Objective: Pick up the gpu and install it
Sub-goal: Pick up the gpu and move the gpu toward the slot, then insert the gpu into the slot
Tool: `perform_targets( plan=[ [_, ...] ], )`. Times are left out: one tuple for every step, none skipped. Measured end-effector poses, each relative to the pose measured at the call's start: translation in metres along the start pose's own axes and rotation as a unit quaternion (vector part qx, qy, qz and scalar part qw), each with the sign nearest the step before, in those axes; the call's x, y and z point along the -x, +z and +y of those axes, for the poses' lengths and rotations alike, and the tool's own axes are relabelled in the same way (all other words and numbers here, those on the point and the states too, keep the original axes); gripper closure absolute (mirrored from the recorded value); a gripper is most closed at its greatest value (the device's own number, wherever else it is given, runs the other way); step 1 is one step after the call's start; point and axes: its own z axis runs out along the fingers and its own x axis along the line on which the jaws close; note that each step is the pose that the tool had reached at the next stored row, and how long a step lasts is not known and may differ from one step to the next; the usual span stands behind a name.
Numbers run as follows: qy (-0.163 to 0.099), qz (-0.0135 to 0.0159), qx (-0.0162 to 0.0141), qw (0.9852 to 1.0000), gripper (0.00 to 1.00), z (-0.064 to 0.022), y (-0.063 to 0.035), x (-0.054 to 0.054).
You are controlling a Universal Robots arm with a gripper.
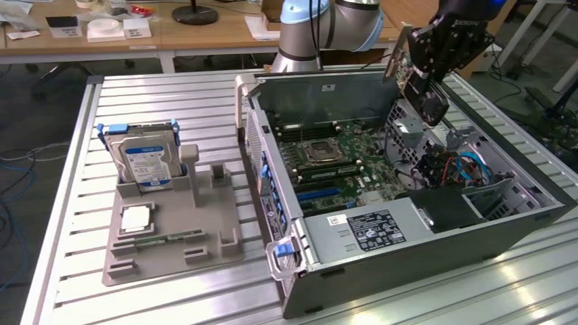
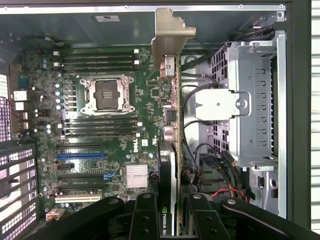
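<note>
Aluminium slatted table, open computer case, black gripper clamped on the gpu above it, wooden desks behind.

Slatted aluminium counter, glare on near slats. Wooden desks behind, papers and black round base on top. Grey floor, blue cables loose at exterior view's left. Lab looks well lit.
</note>
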Motion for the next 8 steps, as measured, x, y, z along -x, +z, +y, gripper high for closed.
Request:
perform_targets(
  plan=[
    [0.000, 0.0000, 0.0000, 1.0000, 0.73, 0.0001, 0.0001, 0.0007],
    [0.000, 0.0000, -0.0001, 1.0000, 0.73, 0.0001, 0.0001, 0.0015],
    [0.000, 0.0000, -0.0001, 1.0000, 0.73, 0.0001, 0.0002, 0.0022],
    [0.000, 0.0000, -0.0001, 1.0000, 0.73, 0.0001, 0.0003, 0.0023],
    [0.000, 0.0000, 0.0000, 1.0000, 0.73, 0.0001, 0.0003, 0.0023],
    [0.000, 0.0000, 0.0000, 1.0000, 0.73, 0.0001, 0.0003, 0.0023],
    [0.000, 0.0000, 0.0000, 1.0000, 0.73, 0.0001, 0.0003, 0.0023],
    [0.000, 0.0000, 0.0000, 1.0000, 0.73, 0.0001, 0.0003, 0.0023]
  ],
)
